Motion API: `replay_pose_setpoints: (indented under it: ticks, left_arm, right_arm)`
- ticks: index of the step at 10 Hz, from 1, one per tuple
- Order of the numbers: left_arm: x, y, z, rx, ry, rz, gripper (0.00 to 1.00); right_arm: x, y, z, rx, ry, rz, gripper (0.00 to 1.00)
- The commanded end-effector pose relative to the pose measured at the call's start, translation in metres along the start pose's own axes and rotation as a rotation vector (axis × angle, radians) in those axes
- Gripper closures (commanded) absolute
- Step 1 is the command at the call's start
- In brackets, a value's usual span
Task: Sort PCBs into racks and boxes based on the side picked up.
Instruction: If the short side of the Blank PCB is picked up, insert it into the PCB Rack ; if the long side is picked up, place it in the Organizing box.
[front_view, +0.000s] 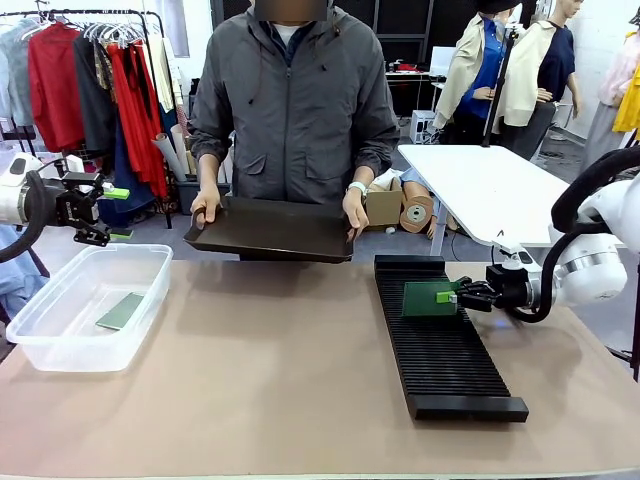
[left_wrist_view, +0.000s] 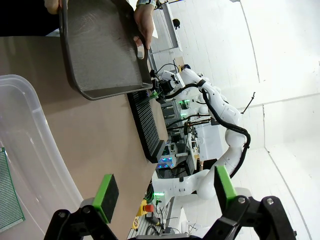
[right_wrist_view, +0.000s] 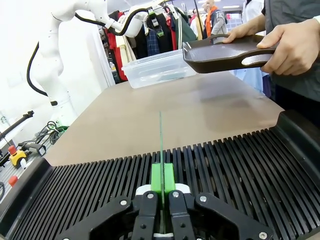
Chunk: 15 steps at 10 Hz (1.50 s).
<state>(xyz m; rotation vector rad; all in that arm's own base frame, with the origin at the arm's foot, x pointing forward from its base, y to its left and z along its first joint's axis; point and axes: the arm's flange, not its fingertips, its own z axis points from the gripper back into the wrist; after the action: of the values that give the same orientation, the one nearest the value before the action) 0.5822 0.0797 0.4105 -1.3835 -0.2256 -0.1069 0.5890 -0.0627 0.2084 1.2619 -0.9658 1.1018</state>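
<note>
Two arms at table (front_view: 300, 400). Person at far side holds smooth black tray (front_view: 272, 229) above table edge in both hands.

Rack (front_view: 440, 360) (long, slotted) lies at robot's right; risk: board edge misses slot, rides ridges, tips over on release.

Box (front_view: 60, 335) at left holds one PCB flat (front_view: 120, 311).

Left gripper (front_view: 112, 213) spread wide, empty, above box's far end.

Right gripper (front_view: 462, 293) pressed together on second PCB (front_view: 428, 298), edge-up over rack's far end; off-square grip could jam it.
</note>
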Motion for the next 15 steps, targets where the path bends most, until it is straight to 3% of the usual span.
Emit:
replay_pose_setpoints:
  ticks: [1, 11, 15]
  left_arm:
    - [-0.0014, -0.0025, 0.0003, 0.004, 0.005, 0.009, 0.0]
    - [-0.0014, -0.0025, 0.0003, 0.004, 0.005, 0.009, 0.0]
    - [-0.0014, -0.0025, 0.0003, 0.004, 0.005, 0.009, 0.0]
  right_arm:
    - [-0.0004, 0.0, 0.0, 0.0, 0.001, -0.001, 1.0]
    - [0.0032, 0.0098, 0.0026, 0.039, -0.001, -0.019, 1.0]
    - [-0.0019, 0.0074, 0.0044, -0.045, 0.007, -0.006, 1.0]
